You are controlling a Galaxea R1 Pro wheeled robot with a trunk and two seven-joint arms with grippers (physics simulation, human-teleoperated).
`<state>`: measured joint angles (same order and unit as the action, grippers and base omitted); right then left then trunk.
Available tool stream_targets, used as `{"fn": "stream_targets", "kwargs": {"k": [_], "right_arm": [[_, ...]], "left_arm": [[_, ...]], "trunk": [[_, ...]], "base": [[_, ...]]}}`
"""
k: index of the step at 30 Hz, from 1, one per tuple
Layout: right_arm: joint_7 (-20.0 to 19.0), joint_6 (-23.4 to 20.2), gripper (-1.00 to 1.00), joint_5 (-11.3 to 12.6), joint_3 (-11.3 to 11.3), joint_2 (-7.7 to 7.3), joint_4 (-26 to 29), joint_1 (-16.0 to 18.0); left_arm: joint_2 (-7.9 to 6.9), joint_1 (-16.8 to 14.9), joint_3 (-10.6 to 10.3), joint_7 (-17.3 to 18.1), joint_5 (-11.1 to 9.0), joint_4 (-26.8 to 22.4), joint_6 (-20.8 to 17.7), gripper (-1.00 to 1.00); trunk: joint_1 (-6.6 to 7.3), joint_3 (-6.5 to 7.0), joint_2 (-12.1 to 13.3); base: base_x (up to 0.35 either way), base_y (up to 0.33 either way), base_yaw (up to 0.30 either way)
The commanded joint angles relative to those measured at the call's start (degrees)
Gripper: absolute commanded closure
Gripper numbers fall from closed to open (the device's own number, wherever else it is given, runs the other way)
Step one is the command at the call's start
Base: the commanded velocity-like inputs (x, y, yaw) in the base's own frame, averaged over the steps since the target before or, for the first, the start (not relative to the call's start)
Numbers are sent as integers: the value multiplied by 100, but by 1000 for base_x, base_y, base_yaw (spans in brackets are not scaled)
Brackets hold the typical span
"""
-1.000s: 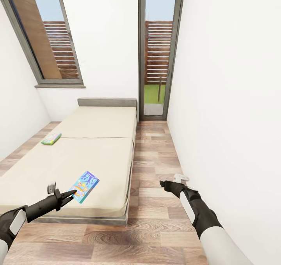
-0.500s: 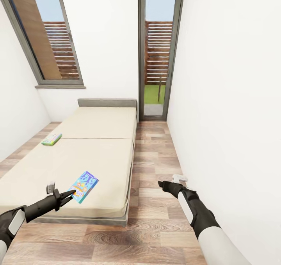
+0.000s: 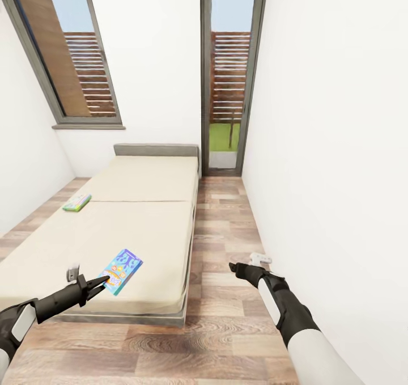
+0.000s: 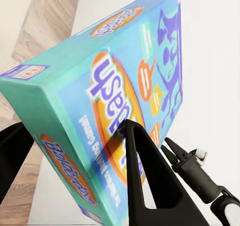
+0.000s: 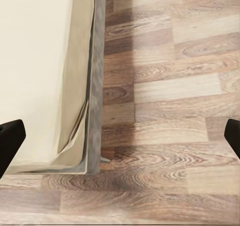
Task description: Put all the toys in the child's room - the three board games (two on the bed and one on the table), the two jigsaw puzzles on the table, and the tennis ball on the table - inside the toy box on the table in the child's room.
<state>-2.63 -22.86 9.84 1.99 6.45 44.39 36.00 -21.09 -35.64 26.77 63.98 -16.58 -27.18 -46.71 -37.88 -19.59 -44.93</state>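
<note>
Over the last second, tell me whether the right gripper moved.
Yes, slightly. In the head view the right gripper drifted left and a little farther forward, away from the white wall toward the bed.

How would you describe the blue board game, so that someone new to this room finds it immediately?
Look at the large cream bed. Near its foot corner, in the left gripper, a thin blue cartoon-covered box is held tilted. The other board game, far across the bed, is pale green.

Rendering bright and even, with daylight coming in through the window (image 3: 68, 50) and glass door (image 3: 229, 79). Casting only soft shadows beside the bed (image 3: 130, 220). Stretching straight lines toward the head view's edges. Blurring the board game (image 4: 115, 106) print slightly up close.
</note>
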Motion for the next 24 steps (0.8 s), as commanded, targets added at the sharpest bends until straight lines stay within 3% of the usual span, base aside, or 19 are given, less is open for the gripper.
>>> {"fn": "stream_targets", "kwargs": {"k": [1,6,13,19,24], "right_arm": [[-19,-30,-100,18,21,5,8,3],[-19,-28,-100,18,21,5,9,1],[-19,-26,-100,18,21,5,10,2],[-20,-26,-100,18,21,5,16,1],[-19,-22,-100,18,17,5,11,2]], "left_arm": [[0,-4,8,9,-10,3,-32,100],[-3,-4,12,10,-11,3,-38,100],[-78,-4,6,16,-17,10,-50,100],[-88,-4,11,18,-21,11,-52,100],[-89,-4,12,18,-21,11,-55,100]], "trunk": [[24,11,36],[134,101,236],[134,102,236],[134,120,236],[244,228,437]], "base": [[-259,0,0],[-202,0,0],[-29,0,16],[-2,0,212],[-139,0,263]]}}
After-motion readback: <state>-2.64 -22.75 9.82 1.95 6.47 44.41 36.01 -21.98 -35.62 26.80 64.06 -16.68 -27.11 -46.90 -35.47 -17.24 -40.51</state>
